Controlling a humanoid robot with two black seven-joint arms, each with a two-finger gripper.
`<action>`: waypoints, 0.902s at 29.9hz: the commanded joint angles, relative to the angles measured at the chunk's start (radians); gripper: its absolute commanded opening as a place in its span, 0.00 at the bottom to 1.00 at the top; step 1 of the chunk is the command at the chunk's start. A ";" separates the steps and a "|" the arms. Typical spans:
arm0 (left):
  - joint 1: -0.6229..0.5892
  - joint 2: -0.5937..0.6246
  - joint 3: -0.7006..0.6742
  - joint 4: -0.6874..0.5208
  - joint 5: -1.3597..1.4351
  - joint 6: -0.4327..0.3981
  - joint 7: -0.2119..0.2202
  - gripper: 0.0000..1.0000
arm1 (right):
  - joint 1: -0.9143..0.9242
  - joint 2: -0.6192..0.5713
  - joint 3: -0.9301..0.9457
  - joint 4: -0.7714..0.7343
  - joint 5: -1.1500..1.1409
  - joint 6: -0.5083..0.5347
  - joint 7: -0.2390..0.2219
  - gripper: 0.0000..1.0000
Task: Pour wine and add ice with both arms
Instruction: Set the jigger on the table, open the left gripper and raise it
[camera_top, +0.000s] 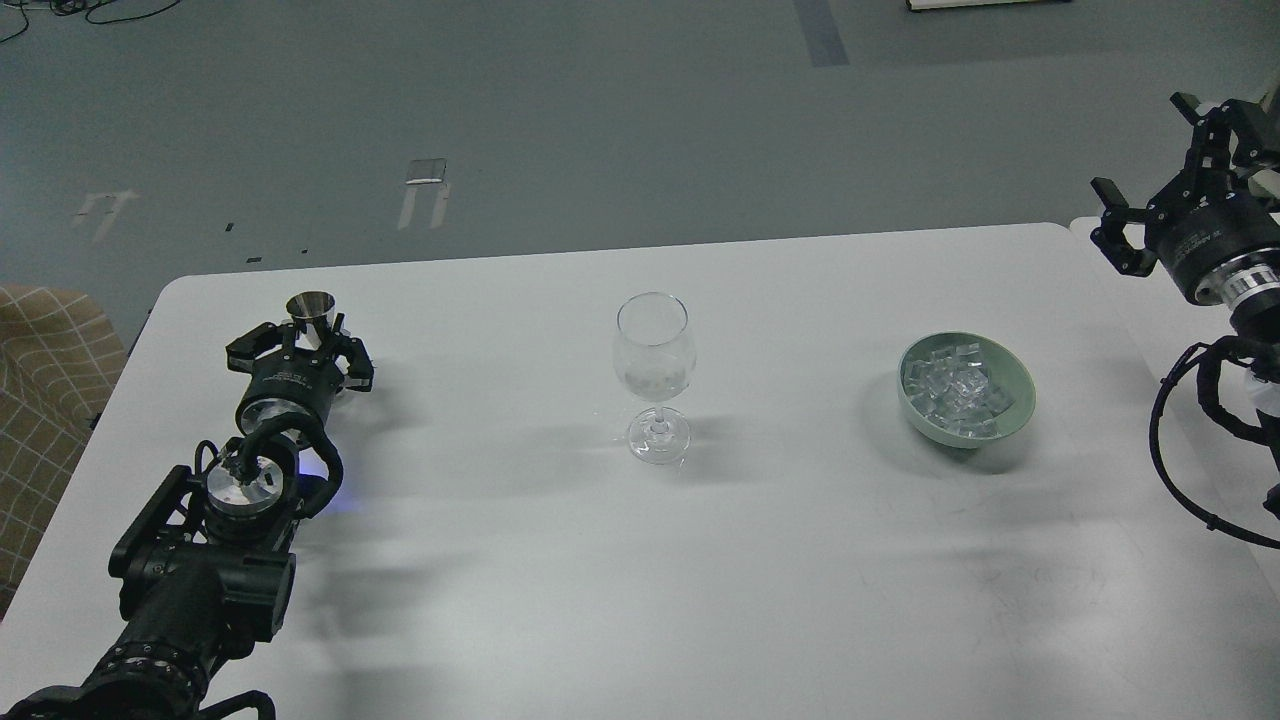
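A clear wine glass (653, 360) stands upright at the table's middle, with a few small clear ice cubes low in its bowl. No stream of wine shows. A pale green bowl (1012, 405) to its right holds many clear ice cubes (955, 388). My left gripper (311, 340) is at the far left of the table, shut on a small steel measuring cup (311, 308) that stands upright and low over the table. My right gripper (1141, 143) is open and empty, raised beyond the table's right edge, well right of the bowl.
The white table (640, 560) has rounded far corners and ends just behind the glass row. Grey floor lies beyond it. A tan checked seat (40, 400) stands off the left edge. A second white surface (1110, 300) adjoins at the right.
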 joint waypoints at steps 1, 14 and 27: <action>0.000 0.001 0.000 0.001 0.000 0.000 0.000 0.44 | 0.000 0.000 0.000 0.000 0.002 0.000 0.000 1.00; -0.012 0.007 0.000 -0.033 0.001 -0.005 0.000 0.69 | 0.000 0.002 0.000 0.000 0.002 0.000 0.000 1.00; -0.006 0.016 0.000 -0.070 0.001 -0.008 0.002 0.76 | 0.000 0.002 0.000 0.000 0.002 0.000 0.000 1.00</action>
